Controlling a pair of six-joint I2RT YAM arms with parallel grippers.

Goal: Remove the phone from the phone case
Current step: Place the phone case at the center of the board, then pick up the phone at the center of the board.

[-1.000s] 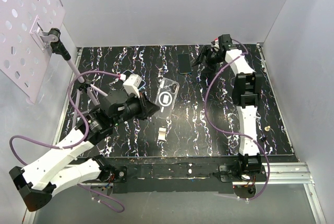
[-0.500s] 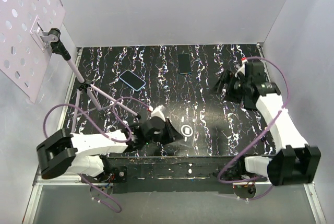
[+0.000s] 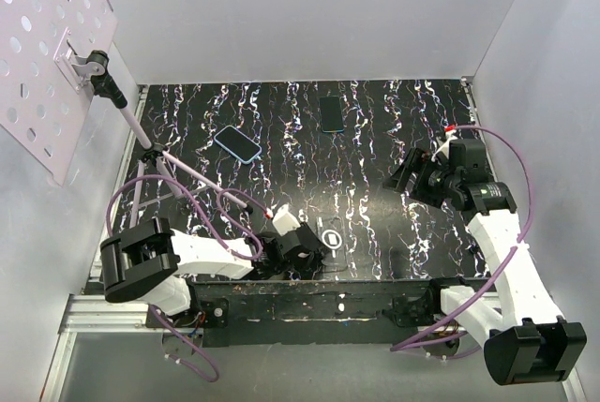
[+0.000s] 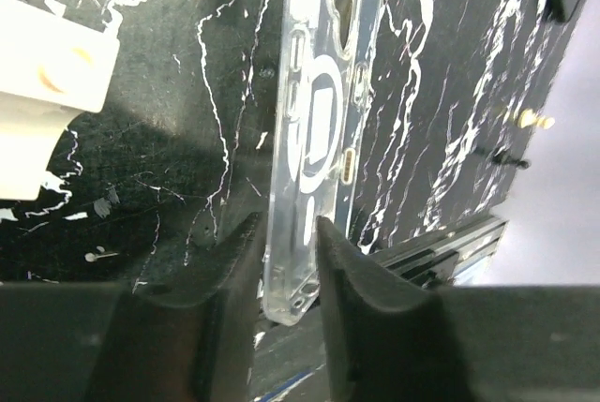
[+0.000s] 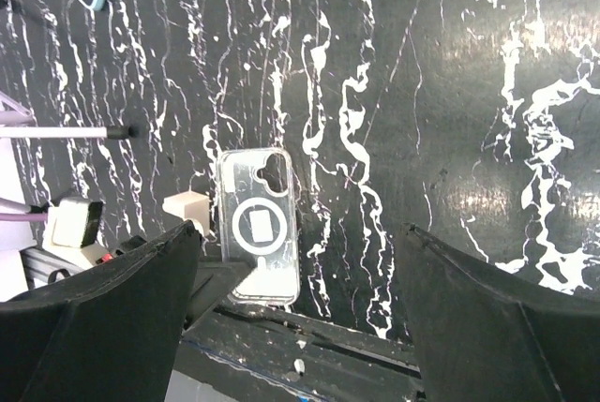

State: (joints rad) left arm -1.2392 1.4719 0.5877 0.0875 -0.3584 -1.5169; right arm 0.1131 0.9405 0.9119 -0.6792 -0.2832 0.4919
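The clear phone case (image 3: 331,236) lies empty near the table's front edge, its ring marking facing up. My left gripper (image 3: 312,243) is low at that edge, and both fingers are at the case's (image 4: 319,111) bottom end. The left gripper (image 4: 288,233) is slightly open around it, and opening. A black phone (image 3: 330,112) lies bare at the back of the table. My right gripper (image 3: 403,172) hovers open over the right side, holding nothing. Its wrist view looks down on the case (image 5: 258,224) between its spread jaws (image 5: 300,233).
A second phone in a blue case (image 3: 237,143) lies at the back left. A small white block (image 5: 186,205) sits beside the clear case. A tripod (image 3: 155,154) carrying a perforated board (image 3: 56,55) stands at the left. The metal rail (image 3: 356,304) runs along the front edge.
My left arm pulled the clear case from the table's middle to the front edge. My right arm left the black phone at the back and drew back to the right, jaws wider.
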